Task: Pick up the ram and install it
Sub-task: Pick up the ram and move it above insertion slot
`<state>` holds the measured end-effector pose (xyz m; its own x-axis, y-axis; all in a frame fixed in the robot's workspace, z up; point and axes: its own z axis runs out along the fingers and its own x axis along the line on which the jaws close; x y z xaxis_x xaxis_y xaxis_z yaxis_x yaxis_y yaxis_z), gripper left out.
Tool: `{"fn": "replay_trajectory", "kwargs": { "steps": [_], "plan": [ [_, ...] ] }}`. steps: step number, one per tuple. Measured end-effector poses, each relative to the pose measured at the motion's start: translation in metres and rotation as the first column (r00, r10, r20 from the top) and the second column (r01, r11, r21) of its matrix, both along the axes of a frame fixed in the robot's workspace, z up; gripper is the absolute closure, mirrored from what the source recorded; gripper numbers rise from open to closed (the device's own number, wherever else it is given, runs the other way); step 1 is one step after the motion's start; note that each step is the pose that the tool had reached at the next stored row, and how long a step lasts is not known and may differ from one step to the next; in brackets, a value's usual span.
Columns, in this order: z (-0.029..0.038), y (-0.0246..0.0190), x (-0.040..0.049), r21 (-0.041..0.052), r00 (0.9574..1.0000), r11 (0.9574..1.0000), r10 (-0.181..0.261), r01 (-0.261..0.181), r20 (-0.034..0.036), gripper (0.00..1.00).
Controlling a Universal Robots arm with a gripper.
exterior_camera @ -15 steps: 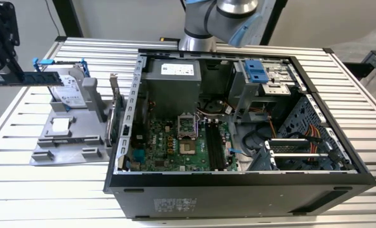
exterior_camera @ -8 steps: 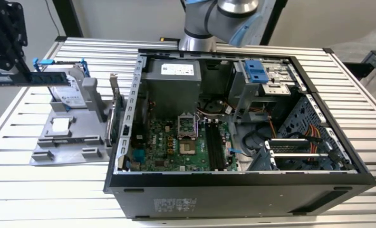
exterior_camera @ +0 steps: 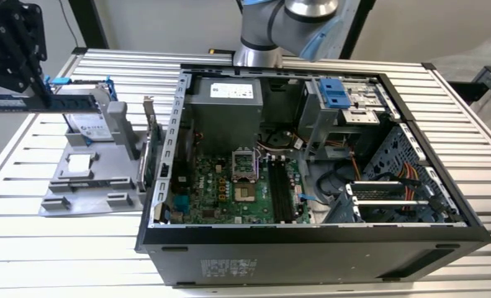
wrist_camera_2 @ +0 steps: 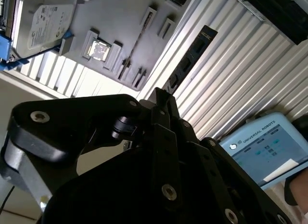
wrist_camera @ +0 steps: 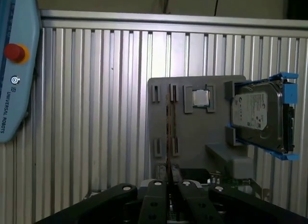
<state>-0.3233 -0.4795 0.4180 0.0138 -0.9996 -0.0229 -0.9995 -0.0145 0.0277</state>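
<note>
**Item:** ram (exterior_camera: 54,102).

**Location:** upper left of the exterior view, in the air above the far end of the tray (exterior_camera: 84,183). It was well apart from the case (exterior_camera: 311,261).

**Held by:** gripper (exterior_camera: 15,87), clamped near the middle of the ram. In both wrist views the stick ran out from between the shut fingertips.

**Orientation:** long axis about level, lying across the exterior view. One end pointed to the exterior view's right, near the hard drive (exterior_camera: 92,127). In the first wrist view it showed edge-on, as a thin line.

**Step in hand:** pick-up judged complete and the ram appeared clear of the tray. Installation not yet done.

**Requirement:** the slots (exterior_camera: 277,192) ran up and down the exterior view, crosswise to the ram as held. Seating would likely call for a turn of the long axis to match them, with the contact edge downward. It would then need a straight, even press.
</note>
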Motion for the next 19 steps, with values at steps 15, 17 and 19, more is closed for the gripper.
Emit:
{"fn": "replay_trajectory", "kwargs": {
  "steps": [15, 17, 19],
  "plan": [
    [0.0, 0.0005, 0.0203, -0.0005, 1.0, 1.0, -0.002, 0.002, -0.0001, 1.0],
    [0.0, 0.0006, 0.0235, -0.0007, 1.0, 1.0, -0.002, 0.002, 0.0, 1.0],
    [0.0, 0.0007, 0.0266, -0.001, 1.0, 1.0, -0.002, 0.002, 0.0, 1.0]
  ]
}}
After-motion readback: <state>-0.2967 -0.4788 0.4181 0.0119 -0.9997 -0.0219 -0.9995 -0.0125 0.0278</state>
